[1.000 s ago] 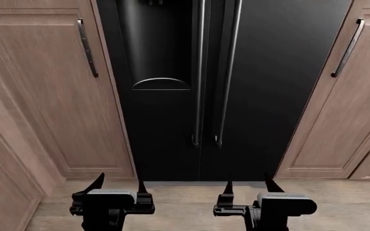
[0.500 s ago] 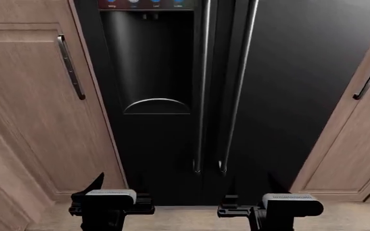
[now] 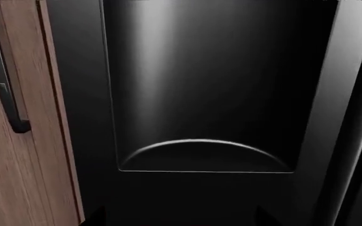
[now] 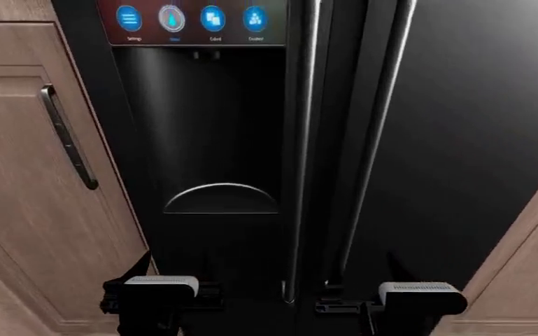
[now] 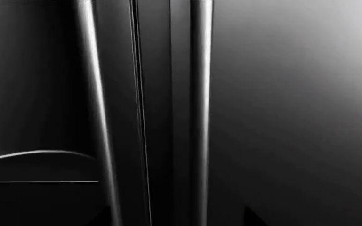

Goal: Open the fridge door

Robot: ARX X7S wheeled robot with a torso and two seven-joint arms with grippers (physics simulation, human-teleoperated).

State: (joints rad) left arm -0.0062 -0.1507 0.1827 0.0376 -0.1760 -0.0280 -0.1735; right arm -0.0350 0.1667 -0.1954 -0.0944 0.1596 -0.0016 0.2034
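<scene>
Across the right half of the head view stands the fridge door [image 4: 474,140], glossy black, closed and flush with the narrower dispenser door [image 4: 203,231] beside it. Its bar handle [image 4: 373,140] runs top to bottom, long axis near vertical with a slight lean toward frame centre at its lower end, which stops just above the right gripper [image 4: 357,304]. A second bar [image 4: 299,154] on the dispenser door runs parallel just left of it. Touch panel [image 4: 192,21] with blue icons sits at upper centre-left; the dispenser recess [image 4: 215,140] lies below it. A wooden cabinet door [image 4: 26,182] with a dark pull [image 4: 68,136] fills the left edge; another cabinet [image 4: 530,259] shows at lower right. Left gripper [image 4: 171,294] sits at bottom left, fingers dark against the black door; its opening cannot be judged. Right gripper likewise: cannot tell how wide it stands. Neither touches a handle.

Left wrist view: recess [image 3: 199,84] fills the frame, curved ledge at its base. Wooden cabinet [image 3: 17,165] and its pull [image 3: 2,80] at the left edge. Faint dark finger shapes at the bottom edge, spread unclear.

Right wrist view: fridge door [image 5: 293,113] occupies the right half, plain. Its handle [image 5: 201,113] runs vertically through frame centre; the dispenser door's bar [image 5: 96,113] stands left of it, the door seam between them. Gripper fingers barely visible at the bottom edge, state unclear.
</scene>
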